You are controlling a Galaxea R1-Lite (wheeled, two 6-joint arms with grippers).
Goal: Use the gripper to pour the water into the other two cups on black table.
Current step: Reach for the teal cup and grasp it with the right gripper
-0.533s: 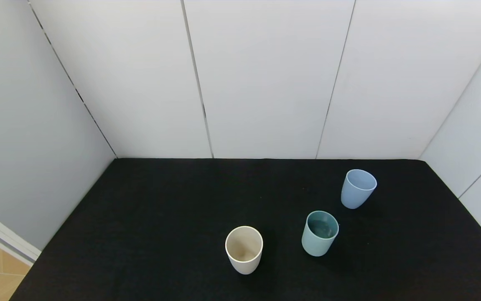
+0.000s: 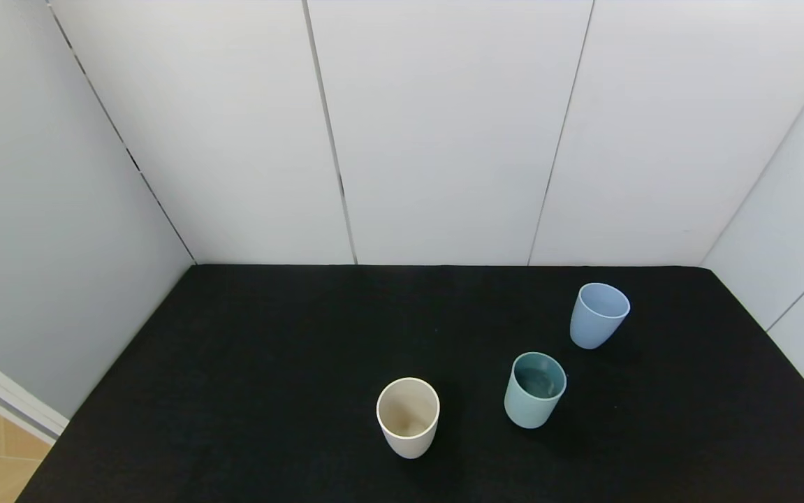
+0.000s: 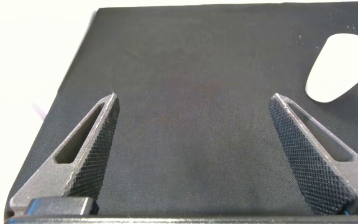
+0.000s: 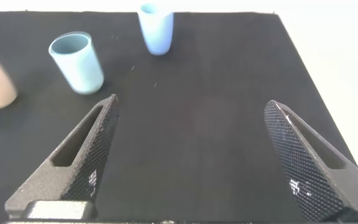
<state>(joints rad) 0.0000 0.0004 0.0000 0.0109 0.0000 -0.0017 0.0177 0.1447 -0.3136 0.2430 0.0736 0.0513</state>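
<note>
Three cups on black table [image 2: 248,391], both claws wide & empty, no pour begun.

Largest first: table fills lower frame; left gripper [image 3: 194,155] & right gripper [image 4: 191,158] seen only in wrist views. Teal cup [image 2: 534,390], lower right-centre, prob. holds the water [image 2: 540,381]; cream cup [image 2: 408,417] lower centre, blue cup [image 2: 598,315] mid-right. Looks light, stiff, smooth plastic: grip mid-wall, keep upright.

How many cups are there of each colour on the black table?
Cream-white cup: 1
Teal-green cup: 1
Light blue cup: 1
Total: 3 cups, all upright on the black table.
</note>
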